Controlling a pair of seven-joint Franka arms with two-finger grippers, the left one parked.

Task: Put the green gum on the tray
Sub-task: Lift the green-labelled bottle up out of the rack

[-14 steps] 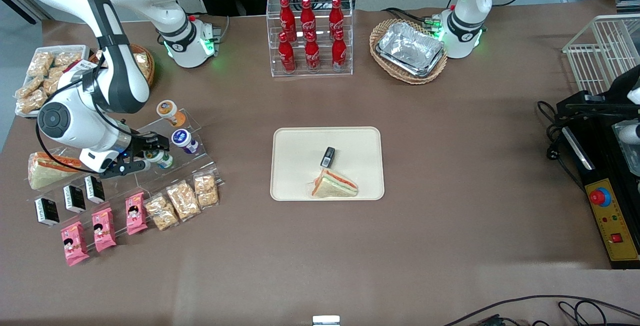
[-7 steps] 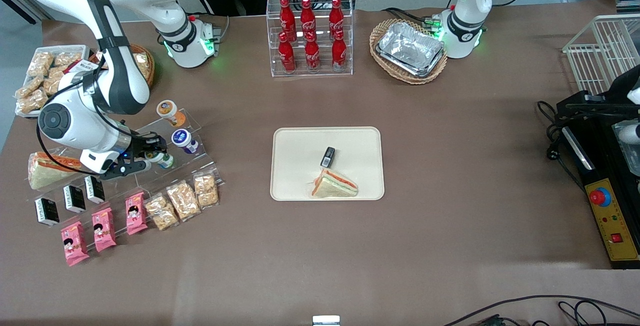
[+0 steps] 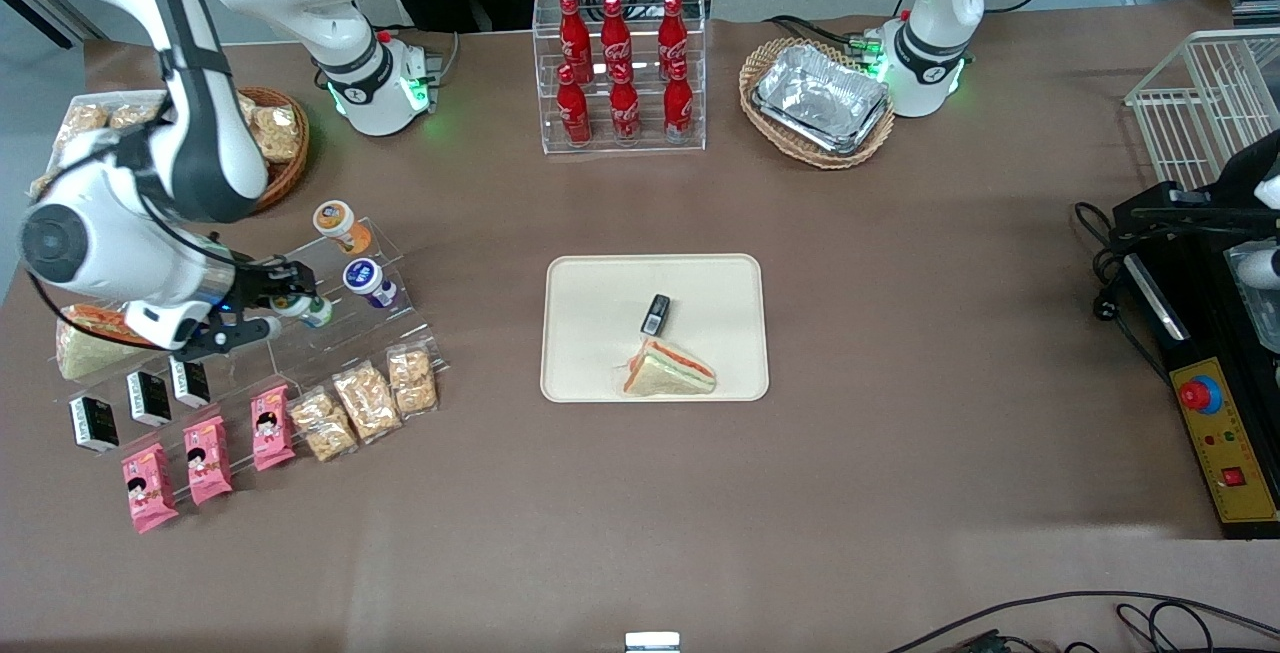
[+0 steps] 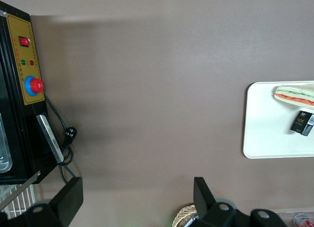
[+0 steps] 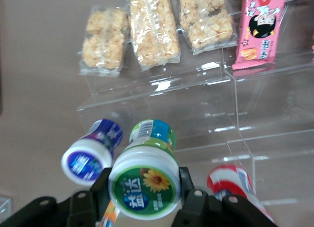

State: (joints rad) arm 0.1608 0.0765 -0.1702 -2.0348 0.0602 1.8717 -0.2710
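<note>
Green gum, the small round bottle with a green label and a white lid ringed in green [image 5: 143,184], sits clamped between the two black fingers [image 5: 193,203] of my right arm's gripper [image 3: 285,305], which I see pressed against the bottle on either side just below its lid. From the front I read the gripper hanging over the clear acrylic stepped display stand [image 3: 345,318] toward the working arm's end of the table, with the bottle at its tip, lifted off the steps. Just beside it on the stand stands the purple-blue-lidded bottle [image 3: 362,277], and an orange-lidded bottle [image 3: 333,217] stands farther from the front camera. A red-and-white bottle [image 5: 234,184] lies on the stand near the held one. Clear bags of puffed snacks [image 3: 368,400] and pink snack packets [image 3: 208,458] lie nearer the camera. The large flat cream-coloured rectangular tray [image 3: 590,333] lies well apart at the table's middle, holding a triangular sandwich [image 3: 668,371] and a small black box [image 3: 656,313].
</note>
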